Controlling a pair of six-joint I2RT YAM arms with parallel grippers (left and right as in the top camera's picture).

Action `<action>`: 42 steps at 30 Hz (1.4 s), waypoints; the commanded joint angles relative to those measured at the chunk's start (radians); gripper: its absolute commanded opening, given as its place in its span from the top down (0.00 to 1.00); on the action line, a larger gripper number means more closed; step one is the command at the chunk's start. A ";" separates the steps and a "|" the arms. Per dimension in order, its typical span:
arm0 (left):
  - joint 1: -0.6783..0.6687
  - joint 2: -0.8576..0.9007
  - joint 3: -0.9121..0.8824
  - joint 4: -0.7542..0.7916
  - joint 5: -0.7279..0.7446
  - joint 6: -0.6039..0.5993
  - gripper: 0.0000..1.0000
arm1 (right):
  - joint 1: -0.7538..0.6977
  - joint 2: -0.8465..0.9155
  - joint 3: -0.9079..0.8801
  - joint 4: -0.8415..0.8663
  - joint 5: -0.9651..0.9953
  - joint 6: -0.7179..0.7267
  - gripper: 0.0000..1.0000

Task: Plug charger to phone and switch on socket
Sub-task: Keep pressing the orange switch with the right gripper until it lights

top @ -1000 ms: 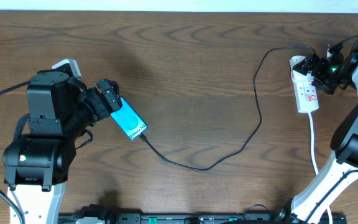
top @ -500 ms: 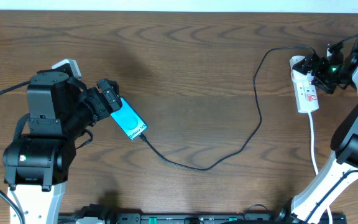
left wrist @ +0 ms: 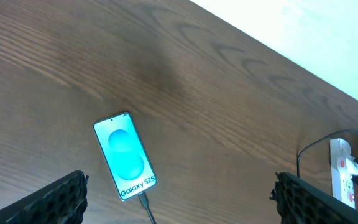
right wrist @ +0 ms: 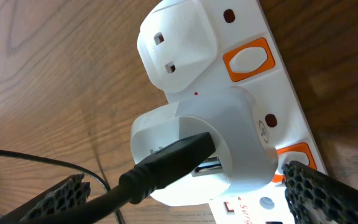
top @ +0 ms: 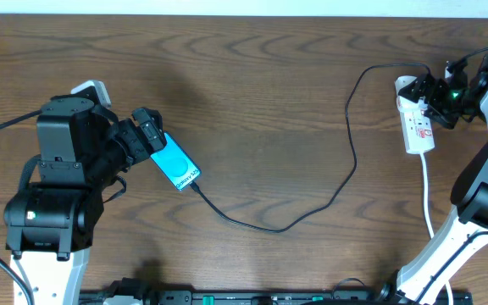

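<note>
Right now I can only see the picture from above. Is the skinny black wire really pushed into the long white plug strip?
Observer: Yes. In the right wrist view, the plug of the thin black charger cable sits in a slot of a white adapter block on the narrow white power strip.
Operator: Does the strip have buttons?
Observer: An orange-framed white button shows up close, with part of a second one lower down. I cannot tell if either is on.
Operator: What does the phone say?
Observer: The left wrist view reads "Galaxy S25" at the cable end of the small smartphone with the cyan-blue screen.
</note>
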 commanded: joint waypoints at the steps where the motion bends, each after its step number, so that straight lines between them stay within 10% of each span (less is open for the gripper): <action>1: 0.000 0.000 0.019 -0.002 -0.010 0.021 0.05 | 0.012 0.010 0.000 -0.003 -0.048 0.005 0.01; 42: 0.000 0.000 0.019 -0.002 -0.010 0.021 0.05 | 0.040 0.010 -0.004 -0.010 -0.029 0.031 0.01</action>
